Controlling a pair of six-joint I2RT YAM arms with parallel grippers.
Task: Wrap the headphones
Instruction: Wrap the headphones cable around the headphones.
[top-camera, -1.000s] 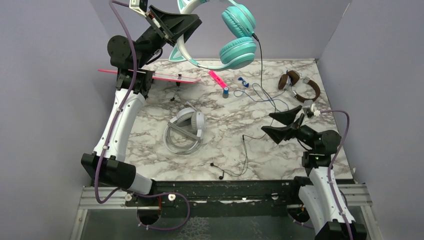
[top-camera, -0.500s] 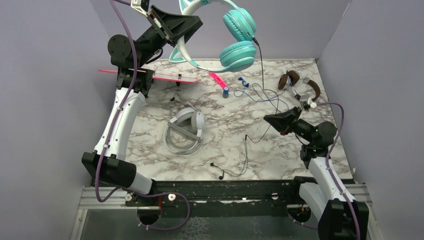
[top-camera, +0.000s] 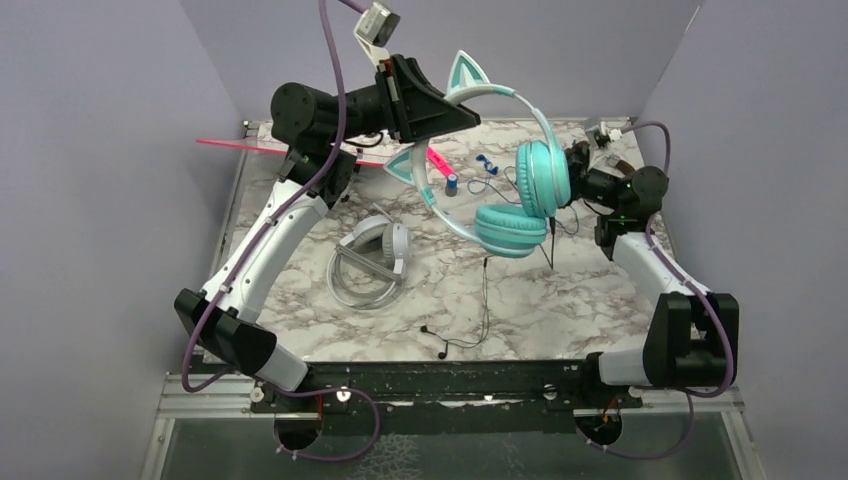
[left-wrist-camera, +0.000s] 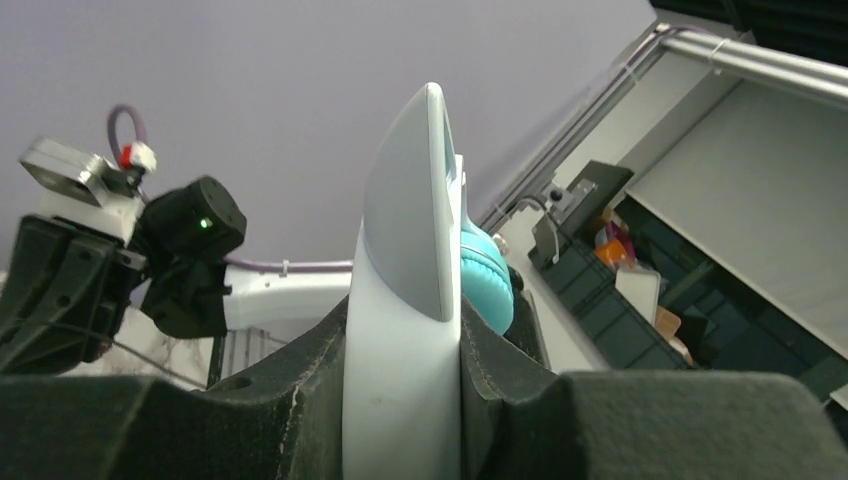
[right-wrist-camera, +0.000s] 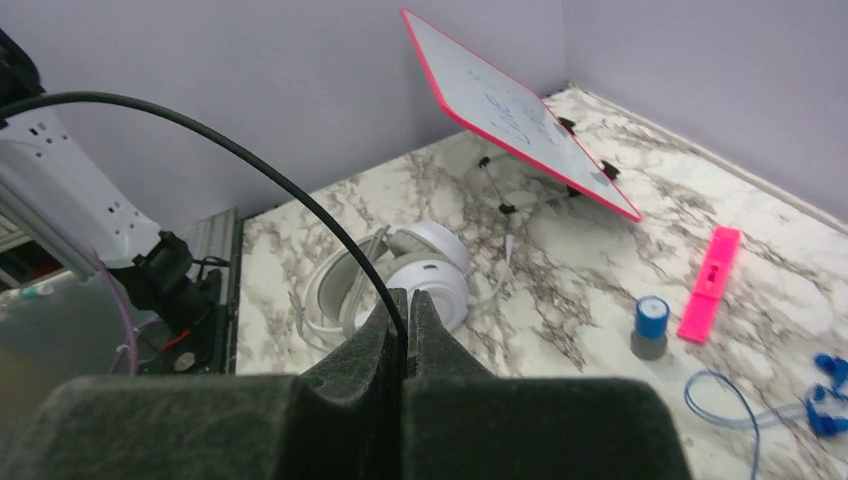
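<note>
Grip on the left side: your left gripper (top-camera: 458, 105) was partly closed and clamped on the white headband of the teal headphones (top-camera: 505, 225). In the left wrist view the band stood on edge between the two dark pads (left-wrist-camera: 300, 400), touching both of them, with a teal cup just behind. The cat-ear set hung in the air above the marble table (top-camera: 560, 310), with its cups on the right side, near your other arm.

Your right gripper (right-wrist-camera: 407, 320) had its fingers pressed together, and they pinched the black cord (right-wrist-camera: 250, 160). The cord rose from the fingertips in an arc to the left. In the top view this cord dropped from the upright cup to the table, and a pair of black earbuds lay near the front edge.

For writing, the pink-rimmed whiteboard (right-wrist-camera: 520, 110) carried some faint blue handwriting, but it was too small to read. A pink marker (right-wrist-camera: 708, 285) and a small blue-capped cylinder (right-wrist-camera: 650, 325) lay beside each other on the marble.

Your left arm was raised high and bent forward, with its wrist turned to the right over the far part of the table. Your right arm was stretched along the right edge, and its gripper pointed left, just behind the teal cups. The white-grey headphones (top-camera: 375, 255) lay flat on the table under the left arm.
</note>
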